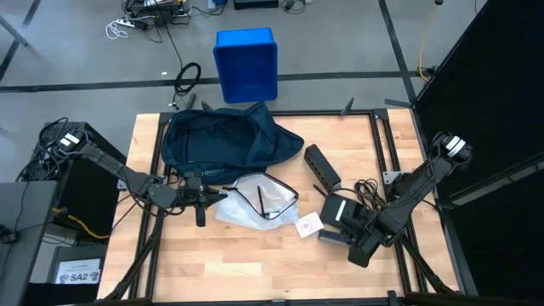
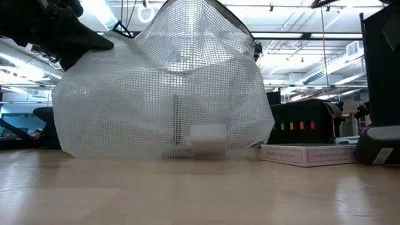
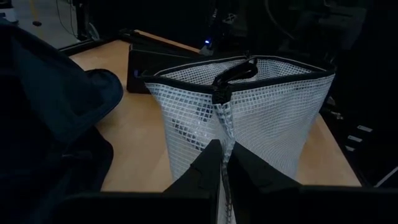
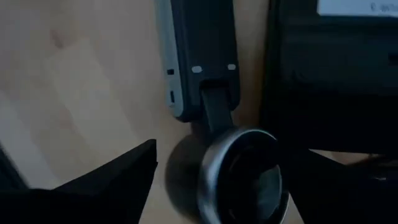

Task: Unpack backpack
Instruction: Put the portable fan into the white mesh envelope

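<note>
**Backpack partly emptied, mesh pouch in hand**

Backpack, soft navy fabric slumped flat, sits at upper centre of your high view, just below the rigid blue bin on the floor. Several things lie out on the wooden table: a white mesh pouch with dark trim, a small card box, a black brick-shaped block and tangled cable. Whether anything is left inside the bag, you cannot tell.

Your left gripper, centre left, is pinched tight on the pouch's edge, fingers pressed together over the grid weave. Your right gripper, lower right, stands wide apart and empty above a dark device with a round metal end.
</note>
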Controlling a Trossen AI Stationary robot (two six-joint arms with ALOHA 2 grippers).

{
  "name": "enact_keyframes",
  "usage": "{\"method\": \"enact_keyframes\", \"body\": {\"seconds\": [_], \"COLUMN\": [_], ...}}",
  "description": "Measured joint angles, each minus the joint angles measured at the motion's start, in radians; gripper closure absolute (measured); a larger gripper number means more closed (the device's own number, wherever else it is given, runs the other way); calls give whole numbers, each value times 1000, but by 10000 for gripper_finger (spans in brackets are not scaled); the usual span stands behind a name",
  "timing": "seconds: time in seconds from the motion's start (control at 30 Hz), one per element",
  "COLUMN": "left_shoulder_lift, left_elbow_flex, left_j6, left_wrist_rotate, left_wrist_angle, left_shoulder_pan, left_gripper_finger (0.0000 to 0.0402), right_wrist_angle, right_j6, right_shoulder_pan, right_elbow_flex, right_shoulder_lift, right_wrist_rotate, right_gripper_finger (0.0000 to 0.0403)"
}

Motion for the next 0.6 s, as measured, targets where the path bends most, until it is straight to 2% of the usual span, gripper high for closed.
{"method": "enact_keyframes", "body": {"seconds": [0.3, 0.6], "left_shoulder_lift": [0, 0], "left_elbow_flex": [0, 0], "left_j6": [0, 0], "left_wrist_rotate": [0, 0], "left_wrist_angle": [1, 1], "left_shoulder_pan": [0, 0], "left_gripper_finger": [401, 401], "right_wrist_angle": [-3, 20], "right_j6": [16, 35], "right_shoulder_pan": [0, 0], "right_elbow_flex": [-34, -129], "right_shoulder_lift": [0, 1], "right_wrist_rotate": [-2, -69], "right_gripper_finger": [91, 92]}}
